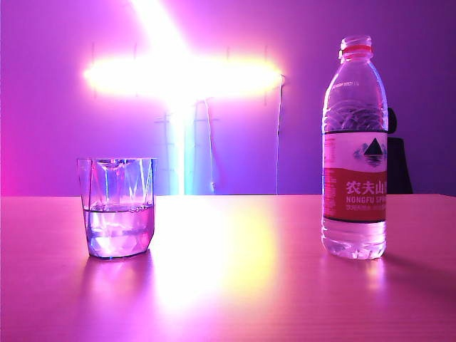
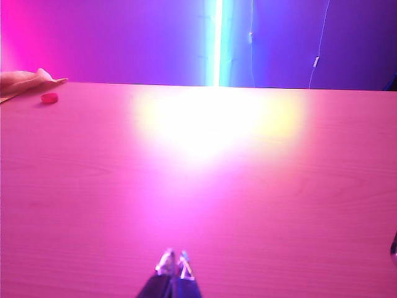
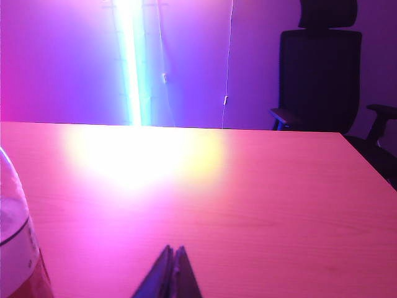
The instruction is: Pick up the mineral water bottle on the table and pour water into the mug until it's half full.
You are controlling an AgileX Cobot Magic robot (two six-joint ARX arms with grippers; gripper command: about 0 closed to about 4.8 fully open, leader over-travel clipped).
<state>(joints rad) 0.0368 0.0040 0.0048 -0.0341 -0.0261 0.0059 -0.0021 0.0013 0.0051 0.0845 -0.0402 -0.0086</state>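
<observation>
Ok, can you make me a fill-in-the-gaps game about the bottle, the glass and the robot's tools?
1. The bottle stands upright with its cap ____.
2. The mug is about ____ full of water.
3. The left tool and the right tool are both ____, holding nothing.
4. In the exterior view, the mug stands to the ____ of the bottle on the table.

Missing words: off; half; shut; left

Exterior view sits low, facing the table (image 1: 235, 285); wrist views overlook it (shared).
</observation>
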